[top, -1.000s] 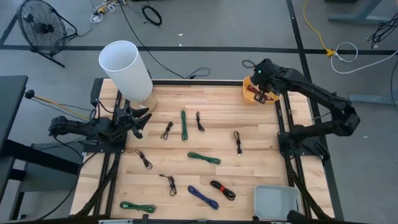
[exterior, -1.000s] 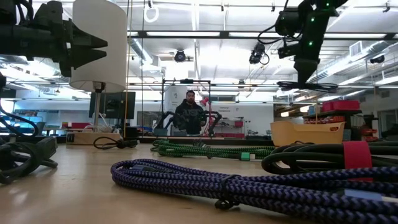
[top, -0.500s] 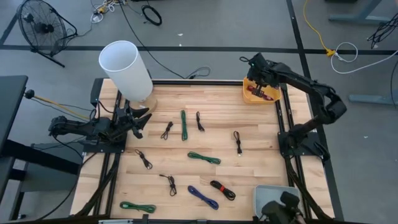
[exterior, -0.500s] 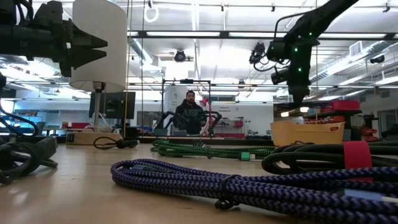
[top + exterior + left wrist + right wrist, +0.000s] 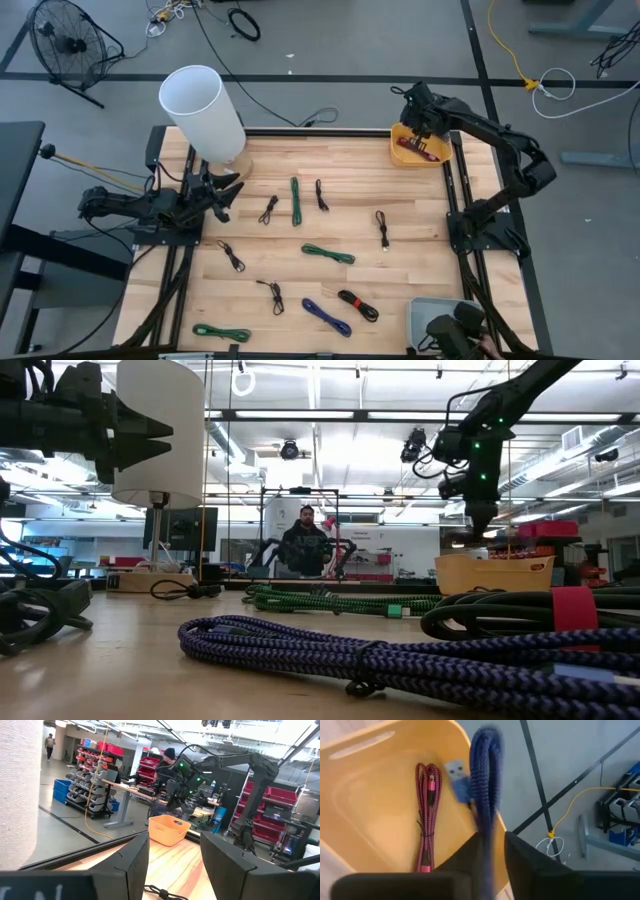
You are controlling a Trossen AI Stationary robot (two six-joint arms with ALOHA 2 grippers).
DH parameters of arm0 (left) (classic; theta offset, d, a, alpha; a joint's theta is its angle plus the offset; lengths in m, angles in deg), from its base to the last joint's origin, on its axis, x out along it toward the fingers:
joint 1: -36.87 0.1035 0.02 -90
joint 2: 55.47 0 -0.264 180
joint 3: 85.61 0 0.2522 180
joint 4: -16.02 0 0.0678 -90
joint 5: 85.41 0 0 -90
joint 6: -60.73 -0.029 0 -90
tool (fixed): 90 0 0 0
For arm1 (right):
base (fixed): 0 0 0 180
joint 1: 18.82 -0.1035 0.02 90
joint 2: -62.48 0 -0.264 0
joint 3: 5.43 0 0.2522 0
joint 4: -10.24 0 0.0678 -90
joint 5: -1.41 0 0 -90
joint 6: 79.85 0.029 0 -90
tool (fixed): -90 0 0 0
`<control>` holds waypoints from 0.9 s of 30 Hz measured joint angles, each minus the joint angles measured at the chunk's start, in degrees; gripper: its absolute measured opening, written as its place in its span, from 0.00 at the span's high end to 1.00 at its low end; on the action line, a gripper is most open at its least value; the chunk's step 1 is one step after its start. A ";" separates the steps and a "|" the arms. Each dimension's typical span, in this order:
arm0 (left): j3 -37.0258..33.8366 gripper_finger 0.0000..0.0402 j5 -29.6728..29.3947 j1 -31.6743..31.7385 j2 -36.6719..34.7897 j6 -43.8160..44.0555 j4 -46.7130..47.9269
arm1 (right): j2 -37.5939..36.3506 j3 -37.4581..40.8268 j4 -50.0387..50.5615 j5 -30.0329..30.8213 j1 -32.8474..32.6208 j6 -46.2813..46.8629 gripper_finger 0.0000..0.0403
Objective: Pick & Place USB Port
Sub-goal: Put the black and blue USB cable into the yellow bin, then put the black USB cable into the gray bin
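Note:
A yellow basket stands at the table's far right corner with a red cable lying on its floor. My right gripper hangs over the basket, pointing steeply down with its fingers parted. A blue braided USB cable stands blurred between the fingers, over the basket's rim. The cable's plug is over the inside of the basket. My left gripper waits open at the table's left edge, beside the white cylinder. My right gripper has the blue cable's folded bundle running down into the gap between its fingers, close along one finger, with a slit of free room on the other side. The gripper comes from above. Whether the fingers still touch the cable I cannot tell.
Several loose cables lie on the wooden top: green, green, purple, black with a red strap. A white cylinder stands at the far left and a grey tray at the near right. A person stands in the room behind.
My right gripper has sunk toward the yellow basket and shifted a little toward the table's far edge, its arm swinging round above the basket. The blue cable has come down with it.

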State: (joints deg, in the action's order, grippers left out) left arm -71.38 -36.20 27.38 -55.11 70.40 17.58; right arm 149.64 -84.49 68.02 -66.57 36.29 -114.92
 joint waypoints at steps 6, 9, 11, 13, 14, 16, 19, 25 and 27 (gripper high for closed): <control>-0.01 0.55 -0.07 0.00 -0.02 0.00 0.01 | 0.00 0.00 -0.21 -0.01 -0.02 0.00 0.69; -0.02 0.55 -0.08 0.01 -0.02 0.00 0.01 | 0.00 0.00 -0.39 -0.02 -0.11 1.97 0.66; -0.01 0.55 -0.08 0.00 -0.01 0.00 0.01 | 0.00 0.00 0.26 -0.09 -0.55 3.72 0.64; 0.00 0.55 -0.08 0.00 -0.02 0.01 0.00 | 0.00 0.00 1.32 -0.13 -1.59 4.93 0.62; -0.01 0.55 -0.08 0.00 -0.02 0.00 0.01 | 0.00 0.00 1.82 -0.21 -2.33 5.45 0.62; 0.00 0.55 -0.09 0.00 -0.01 0.02 0.00 | 0.00 0.00 3.38 -0.20 -4.19 5.91 0.61; -0.02 0.55 -0.08 0.01 -0.02 0.02 0.01 | 0.00 0.00 5.75 -0.17 -7.99 6.96 0.60; 0.00 0.55 -0.08 -0.01 -0.02 0.02 -0.01 | -0.02 0.00 8.97 -2.15 -16.89 14.92 0.61; -0.01 0.55 -0.09 0.01 -0.01 0.02 -0.01 | -0.02 0.00 9.82 -4.46 -20.18 18.31 0.61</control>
State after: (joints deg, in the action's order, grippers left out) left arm -71.39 -36.29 27.38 -55.12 70.43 17.57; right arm 149.62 -84.49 77.84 -71.04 16.12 -96.61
